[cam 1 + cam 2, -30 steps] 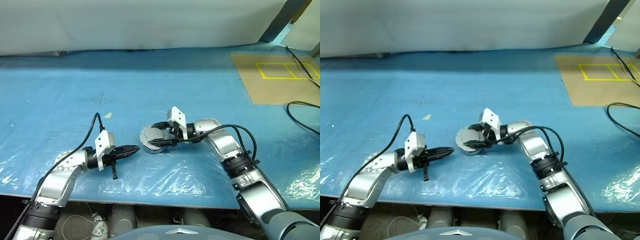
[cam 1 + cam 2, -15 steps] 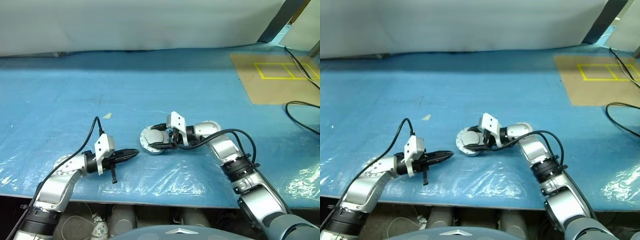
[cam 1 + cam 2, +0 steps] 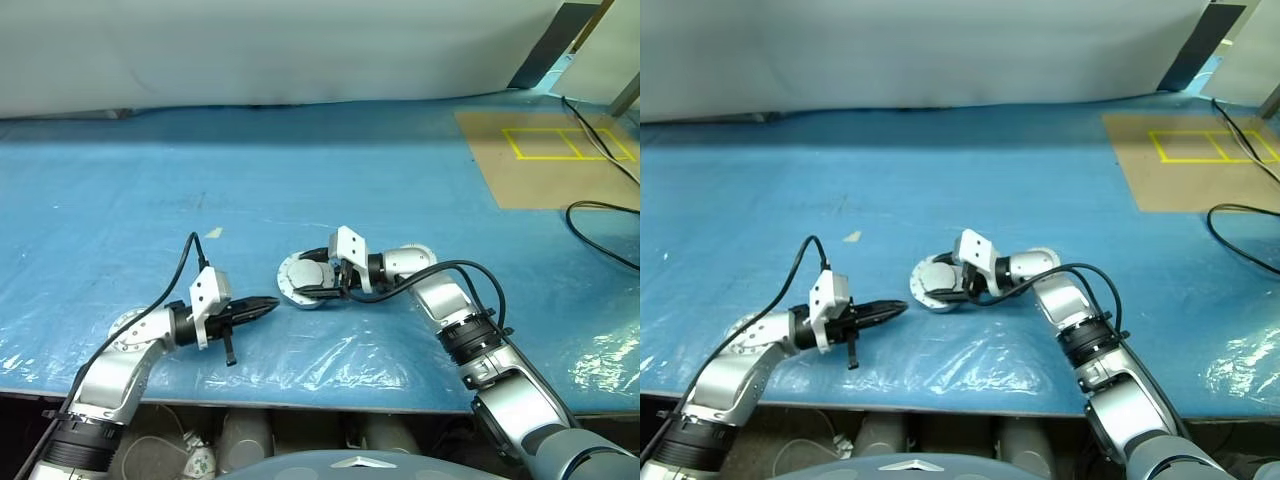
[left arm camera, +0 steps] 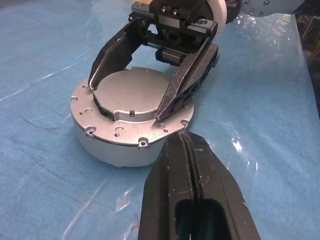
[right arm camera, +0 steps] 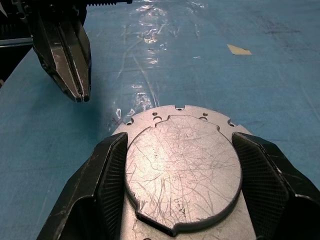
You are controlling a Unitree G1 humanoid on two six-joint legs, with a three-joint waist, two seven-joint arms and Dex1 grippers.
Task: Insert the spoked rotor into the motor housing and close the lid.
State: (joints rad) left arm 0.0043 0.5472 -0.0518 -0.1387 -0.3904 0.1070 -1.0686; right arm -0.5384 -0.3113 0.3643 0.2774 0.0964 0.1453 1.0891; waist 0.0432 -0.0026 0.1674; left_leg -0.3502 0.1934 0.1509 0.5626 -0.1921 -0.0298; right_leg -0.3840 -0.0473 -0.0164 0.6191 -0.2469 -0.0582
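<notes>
Seen from the left eye view, the motor housing (image 3: 305, 280) sits just left of centre frame on the blue plastic-covered tabletop (image 3: 330, 180), with the lid (image 3: 310, 275) already seated on top. The right gripper (image 3: 318, 279) reaches in from the right, its forearm angled up from the lower right corner and the wrist bent toward frame left, fingers spread either side of the lid's raised centre. The left gripper (image 3: 262, 304) lies low at lower left, pointing right toward the housing, fingers pressed together on nothing.

From the left wrist view, the housing reads as a squat machined-metal puck: rigid, probably fairly heavy for its size, smooth and likely slippery under the fingers. Its screw-holed flange and grey side wall look like the surest places to take hold; the raised disc on the lid offers a smaller shoulder. The black right fingers (image 4: 114, 52) straddle that disc, tips at its edge. The closed left fingers (image 4: 186, 175) rise from the bottom of frame, just short of the housing.

From the right wrist view, the scratched disc fills the gap between both right fingers (image 5: 102, 175); whether they actually press on it is hard to say. The spoked rotor is presumably inside.
</notes>
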